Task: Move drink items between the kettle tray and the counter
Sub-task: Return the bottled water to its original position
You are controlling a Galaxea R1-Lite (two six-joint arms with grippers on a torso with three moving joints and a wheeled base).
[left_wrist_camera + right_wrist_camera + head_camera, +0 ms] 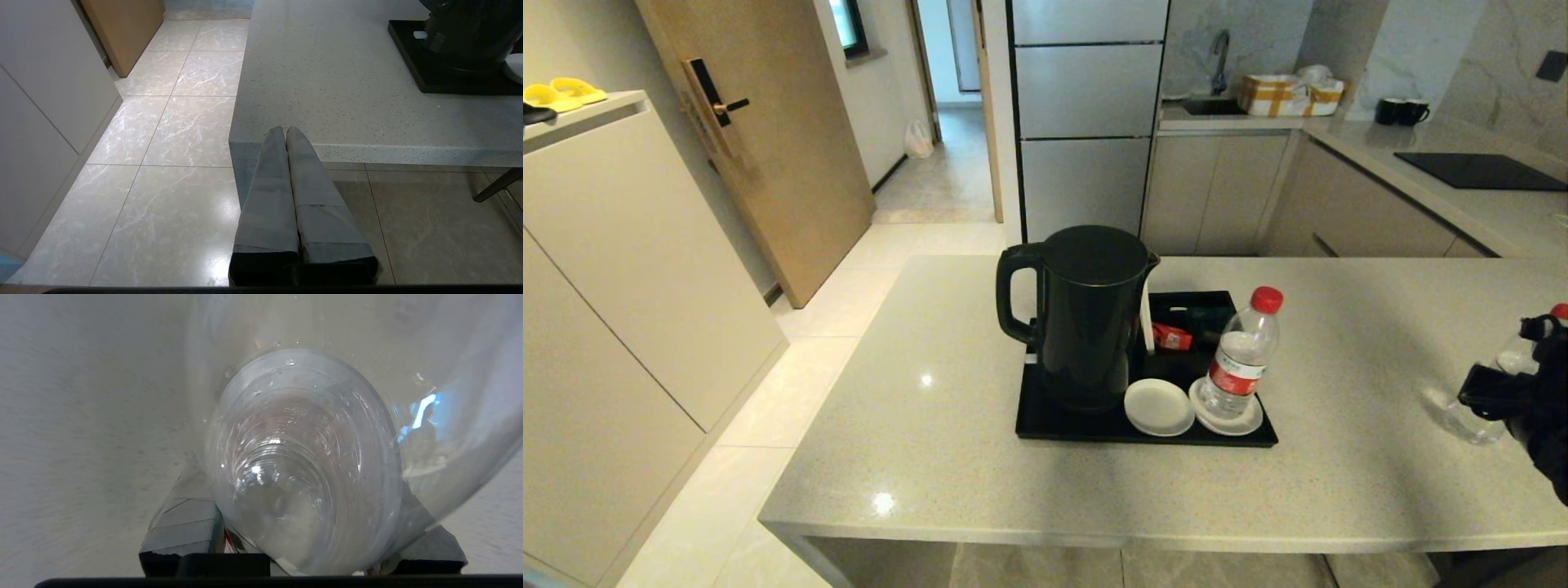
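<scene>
Right gripper (302, 543): we see it at the right edge of the head view, over the counter, well apart from the tray. Fingers (184, 526) sit on either side of a clear bottle, pinching it; in the wrist view the bottle fills the space betw. them.
Held bottle (1499, 384): clear plastic w/ red cap, tilted, base low near the counter top. We can't tell if the base touches the stone.
Second bottle (1241, 355): upright on the tray's right front part, red cap, red-and-white label, standing on a small white saucer (1227, 418).
Other saucer (1159, 406): white, bare, just beside the first, in front of the kettle.
Kettle tray (1094, 429): flat black rect., low rim, lying mid-counter.
Kettle (1086, 314): black, lidded, handle pointing to our left, on the tray's left part.
Sachet box (1205, 314): small black box at the tray's back right; a red sachet (1173, 336) shows at its near side.
Counter (931, 457): beige speckled stone, glossy.
Left gripper (285, 130): parked low beside the counter's near left corner, above the tiled floor (163, 163); grey fingers pressed together, holding nothing.
Bkgd: wooden door (768, 139), tall fridge (1086, 122), black hob (1482, 170) on the far worktop.
</scene>
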